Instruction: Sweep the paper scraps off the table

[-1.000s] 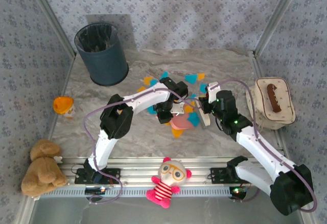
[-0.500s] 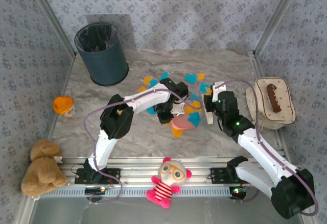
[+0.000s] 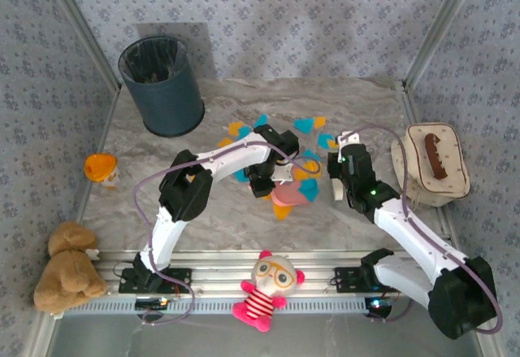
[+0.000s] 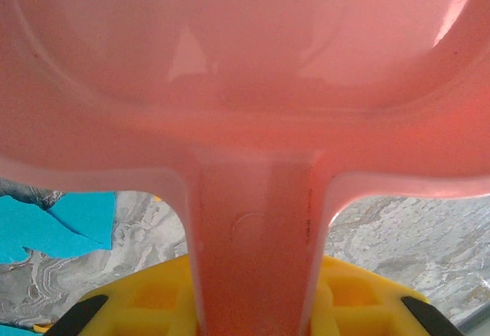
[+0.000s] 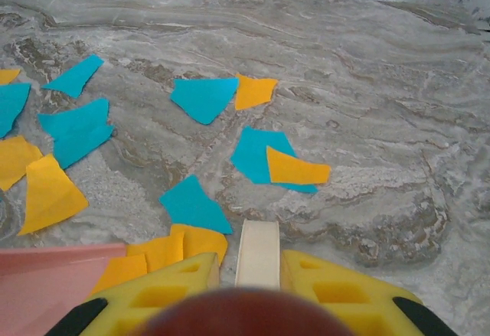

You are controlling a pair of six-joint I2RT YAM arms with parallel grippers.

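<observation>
left claw (image 3: 262, 183) clamped on pink dustpan (image 3: 289, 195) handle, pan flat on bench (image 3: 211, 219). right claw (image 3: 335, 178) pressed together, pinching white brush (image 5: 258, 250), just right of dustpan. paper scraps (image 3: 305, 125), orange and cyan, loose on bench behind and right of dustpan. few orange ones touching its edge, one lying just in front.

Dark bin (image 3: 162, 84) with a black liner is seen upright at far left, orange cup-like toy (image 3: 100, 167) placed nearer on the left. Cream soft bag (image 3: 451, 186) with a brown handle (image 3: 435, 154) on it is set at the right. Brown teddy bear (image 3: 67, 267) is laid near left, striped pink doll (image 3: 268, 288) near centre.
</observation>
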